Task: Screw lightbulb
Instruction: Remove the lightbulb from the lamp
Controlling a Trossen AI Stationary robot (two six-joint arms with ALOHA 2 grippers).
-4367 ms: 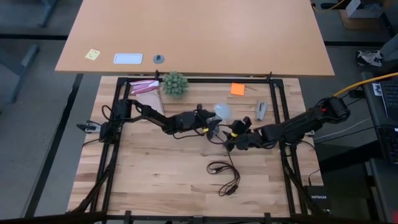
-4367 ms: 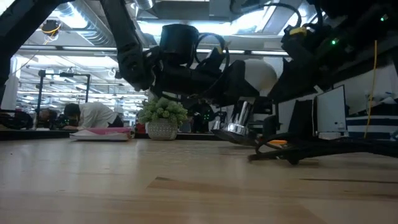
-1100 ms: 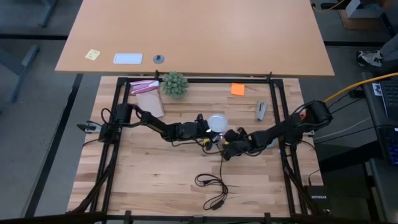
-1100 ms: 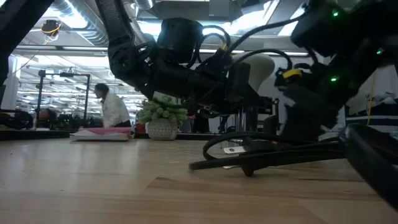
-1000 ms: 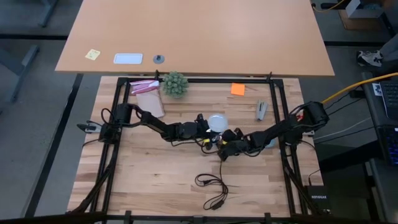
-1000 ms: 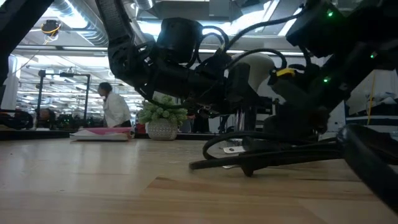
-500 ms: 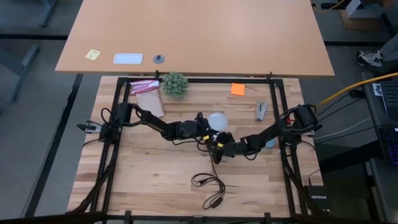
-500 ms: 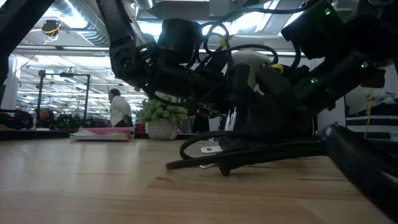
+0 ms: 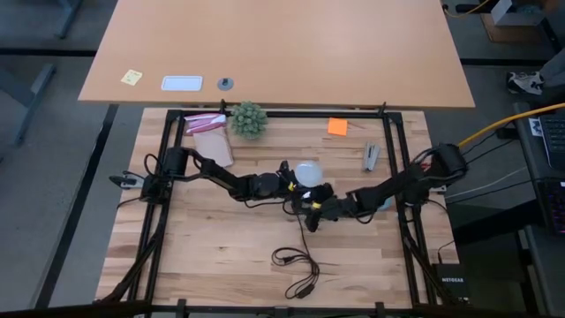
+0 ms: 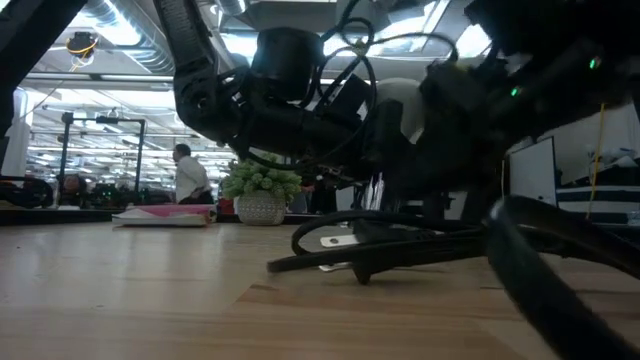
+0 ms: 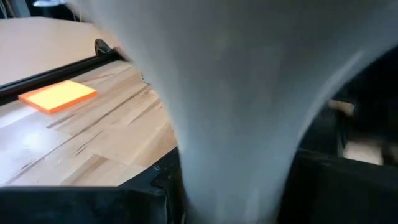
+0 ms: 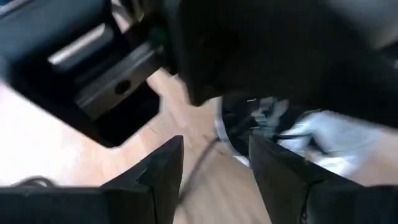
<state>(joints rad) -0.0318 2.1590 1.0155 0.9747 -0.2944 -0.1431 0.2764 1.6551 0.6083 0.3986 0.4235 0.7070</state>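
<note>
Pale butcher-block planks [image 9: 221, 238] fill the work table under my overhead camera, boxed in by a black frame, with a bigger tan desk [image 9: 274, 49] beyond carrying a yellow note, a white card and a small dark disc. At the far edge of my table I see a little green plant [image 9: 248, 117], a pink packet [image 9: 205, 124], an orange pad [image 9: 337, 126] and a grey stapler-like object [image 9: 372, 156]. A black cord [image 9: 300, 265] loops toward the near edge. At table height the room behind is an open hall with ceiling lights, and a person [image 10: 187, 177] stands far off.

Both arms meet at mid-table. My left gripper [image 9: 298, 179] is closed on the lightbulb [image 9: 307, 173]: its wrist camera is filled by the white cone of the lightbulb [image 11: 230, 106] narrowing down between its dark fingers [image 11: 93, 205]. My right gripper [image 9: 314, 212] sits just beside and slightly nearer me, its fingers [image 12: 158, 165] spread apart with only wood and cord between them; a silvery socket [image 12: 236, 134] shows just past their tips, beneath the left arm's dark body.
</note>
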